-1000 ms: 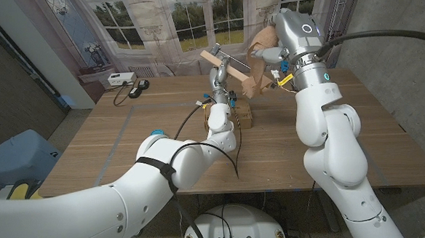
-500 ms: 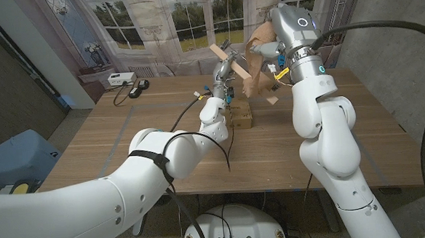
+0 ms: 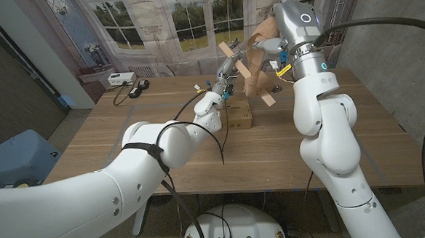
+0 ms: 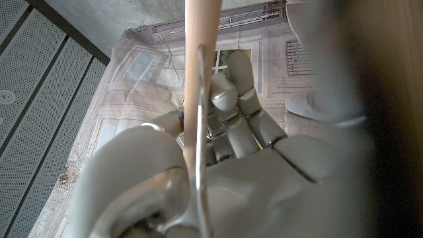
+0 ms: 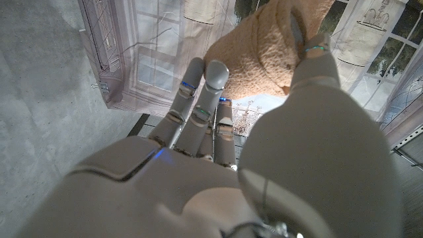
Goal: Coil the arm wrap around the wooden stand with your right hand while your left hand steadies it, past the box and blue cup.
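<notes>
My left hand (image 3: 223, 73) holds the wooden stand (image 3: 250, 77), a pale wood bar, tilted in the air above the table's far middle. In the left wrist view the stand's rod (image 4: 197, 99) runs across my left hand (image 4: 231, 152), whose fingers curl around it. My right hand (image 3: 269, 52) is raised just right of the stand and grips the tan arm wrap (image 3: 264, 30). The wrap hangs down against the bar. In the right wrist view the arm wrap (image 5: 264, 46) is pinched between thumb and fingers of my right hand (image 5: 198, 145).
A small cardboard box (image 3: 239, 118) stands on the wooden table (image 3: 344, 134) under the lifted stand. A white device (image 3: 119, 79) and a black item (image 3: 139, 85) with a cable lie at the back left. A window backdrop hangs behind.
My left hand has carried the stand to the right and closer to my right hand. The bar's lower end has swung down to the right. The wrap stays in my right hand.
</notes>
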Robot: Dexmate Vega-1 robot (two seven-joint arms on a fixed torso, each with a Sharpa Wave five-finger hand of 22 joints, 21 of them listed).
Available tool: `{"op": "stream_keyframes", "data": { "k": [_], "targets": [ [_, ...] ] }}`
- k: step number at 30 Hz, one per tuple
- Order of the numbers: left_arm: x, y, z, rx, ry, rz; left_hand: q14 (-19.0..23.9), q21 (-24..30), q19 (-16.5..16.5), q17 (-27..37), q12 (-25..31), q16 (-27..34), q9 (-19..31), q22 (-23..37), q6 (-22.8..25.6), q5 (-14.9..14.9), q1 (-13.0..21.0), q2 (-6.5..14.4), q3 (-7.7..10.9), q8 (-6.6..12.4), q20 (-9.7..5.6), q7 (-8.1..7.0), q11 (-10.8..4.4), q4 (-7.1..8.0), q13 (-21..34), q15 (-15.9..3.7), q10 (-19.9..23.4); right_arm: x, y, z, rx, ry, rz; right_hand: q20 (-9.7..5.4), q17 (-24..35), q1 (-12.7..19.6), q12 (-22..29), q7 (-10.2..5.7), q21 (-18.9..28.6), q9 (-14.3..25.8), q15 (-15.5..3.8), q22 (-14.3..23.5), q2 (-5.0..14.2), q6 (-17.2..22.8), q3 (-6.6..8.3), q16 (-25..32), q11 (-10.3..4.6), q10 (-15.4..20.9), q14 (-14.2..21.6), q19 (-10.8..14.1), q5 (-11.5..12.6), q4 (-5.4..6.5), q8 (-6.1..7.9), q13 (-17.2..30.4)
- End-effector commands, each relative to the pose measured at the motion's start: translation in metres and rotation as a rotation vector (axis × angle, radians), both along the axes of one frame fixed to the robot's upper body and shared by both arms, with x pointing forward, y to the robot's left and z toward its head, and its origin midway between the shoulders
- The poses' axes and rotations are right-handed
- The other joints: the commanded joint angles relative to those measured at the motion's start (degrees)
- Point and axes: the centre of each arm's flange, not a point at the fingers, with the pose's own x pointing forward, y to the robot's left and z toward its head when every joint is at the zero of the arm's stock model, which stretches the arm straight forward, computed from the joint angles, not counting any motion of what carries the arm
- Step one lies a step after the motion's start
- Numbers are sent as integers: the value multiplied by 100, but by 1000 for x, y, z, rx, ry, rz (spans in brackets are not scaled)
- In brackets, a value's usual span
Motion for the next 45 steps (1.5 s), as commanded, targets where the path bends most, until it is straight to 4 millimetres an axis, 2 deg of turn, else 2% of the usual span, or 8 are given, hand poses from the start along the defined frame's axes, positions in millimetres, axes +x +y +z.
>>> {"op": "stream_keyframes", "data": {
  "k": [1, 14, 27, 30, 45],
  "targets": [
    [-2, 2, 5, 2, -14, -80, 43, 53, 34, 26, 716, -1, 3, 25, 88, -17, 21, 97, 488, 36, -529, 55, -110, 444, 770, -10, 162, 5, -28, 1, 85, -136, -50, -671, 18, 1892, 9, -1226, 35, 33, -327, 10, 1918, 1708, -35, -12, -1355, 2192, 6, -14, 44, 6, 26, 38],
    [-8, -2, 3, -37, -33, -169, 52, 40, 45, 27, 712, 5, -8, 3, 91, -22, 35, 95, 482, 64, -530, 55, -107, 431, 772, -10, 164, 34, -49, 13, 161, -82, -23, -702, 15, 1875, -31, -1245, 24, 42, -327, 10, 1912, 1694, -69, -51, -1378, 2168, -47, -47, 59, 23, 13, 38],
    [-9, 1, 4, -65, -25, -240, 59, 59, 37, 28, 710, 11, -28, 38, 81, -28, 48, 95, 476, 85, -526, 47, -111, 424, 772, -11, 165, 76, -75, 34, 258, 68, -17, -719, 13, 1885, -50, -1276, 2, 38, -330, 8, 1919, 1657, -91, -84, -1395, 2123, -68, -100, 78, 29, -13, 83],
    [-8, 2, 3, -74, -15, -246, 56, 46, 46, 28, 712, 11, -44, 19, 86, -29, 51, 96, 475, 85, -527, 50, -112, 423, 772, -10, 174, 89, -86, 36, 298, 120, -29, -721, 12, 1886, -59, -1280, 3, 37, -329, 8, 1921, 1664, -97, -93, -1399, 2104, -75, -95, 82, 32, -12, 91],
    [-5, 5, 4, -115, 9, -253, 50, 49, 43, 29, 713, 13, -59, 24, 80, -34, 58, 92, 467, 109, -529, 53, -96, 421, 772, -10, 178, 122, -118, 27, 417, 335, -58, -716, 10, 1908, -86, -1244, -2, 31, -332, 7, 1931, 1679, -127, -135, -1358, 2129, -85, -95, 100, 36, -18, 99]
  ]
}}
